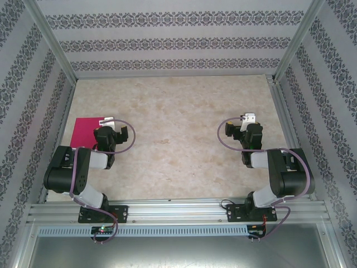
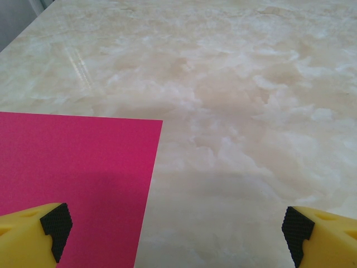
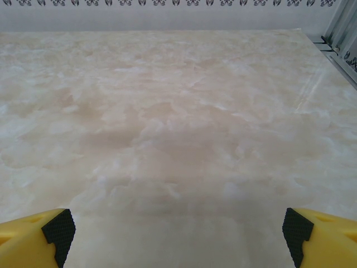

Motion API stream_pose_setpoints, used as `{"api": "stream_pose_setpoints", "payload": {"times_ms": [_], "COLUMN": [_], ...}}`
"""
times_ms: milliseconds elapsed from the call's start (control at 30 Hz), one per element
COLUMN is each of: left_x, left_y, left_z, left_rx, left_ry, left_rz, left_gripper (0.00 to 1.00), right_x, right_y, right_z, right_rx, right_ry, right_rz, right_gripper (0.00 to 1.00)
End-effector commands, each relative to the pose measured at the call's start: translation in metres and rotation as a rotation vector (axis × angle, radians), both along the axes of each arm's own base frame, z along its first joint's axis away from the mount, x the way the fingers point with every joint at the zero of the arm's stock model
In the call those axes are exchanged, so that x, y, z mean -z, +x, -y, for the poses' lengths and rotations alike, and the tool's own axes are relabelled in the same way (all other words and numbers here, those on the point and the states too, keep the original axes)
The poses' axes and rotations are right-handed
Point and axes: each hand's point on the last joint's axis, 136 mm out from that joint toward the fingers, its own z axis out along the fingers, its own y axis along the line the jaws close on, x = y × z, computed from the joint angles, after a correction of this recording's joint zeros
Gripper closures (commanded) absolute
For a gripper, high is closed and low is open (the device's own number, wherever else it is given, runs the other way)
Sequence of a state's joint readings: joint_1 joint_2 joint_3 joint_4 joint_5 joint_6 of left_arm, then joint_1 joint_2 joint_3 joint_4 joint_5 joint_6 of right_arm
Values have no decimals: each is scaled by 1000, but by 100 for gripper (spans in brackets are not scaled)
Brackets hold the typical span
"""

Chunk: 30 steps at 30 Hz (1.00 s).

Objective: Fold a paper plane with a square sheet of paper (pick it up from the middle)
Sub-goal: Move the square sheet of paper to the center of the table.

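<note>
Marbled beige table (image 1: 178, 139) carries the square sheet of paper (image 2: 72, 178) at left; left pincer (image 2: 175, 229) stands open over its edge, right pincer (image 3: 178, 229) open too.

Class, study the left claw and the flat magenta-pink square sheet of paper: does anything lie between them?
Nothing visible. The open left claw hangs straddling one edge of the magenta-pink square sheet of paper, flat on the marbled table.
</note>
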<state>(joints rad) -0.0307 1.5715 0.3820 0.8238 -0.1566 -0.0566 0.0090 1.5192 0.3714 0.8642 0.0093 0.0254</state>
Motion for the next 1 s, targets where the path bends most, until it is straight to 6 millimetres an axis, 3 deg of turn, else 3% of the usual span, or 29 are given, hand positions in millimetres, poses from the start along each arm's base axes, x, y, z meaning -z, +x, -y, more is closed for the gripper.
{"api": "stream_pose_setpoints", "payload": {"times_ms": [0,967], "left_x": [-18,-18], "left_y": [8,8], "left_z": [-2,-2], "left_rx": [7,7], "left_ry": [7,7], "left_rz": [65,64], "left_gripper": [0,0], "right_x": [-15,-16], "right_y": [6,7], "right_z": [-4,-3], "right_rx": [-14,-18], "right_ry": [-3,6], "right_rz": [45,45], "right_gripper": [2,2]}}
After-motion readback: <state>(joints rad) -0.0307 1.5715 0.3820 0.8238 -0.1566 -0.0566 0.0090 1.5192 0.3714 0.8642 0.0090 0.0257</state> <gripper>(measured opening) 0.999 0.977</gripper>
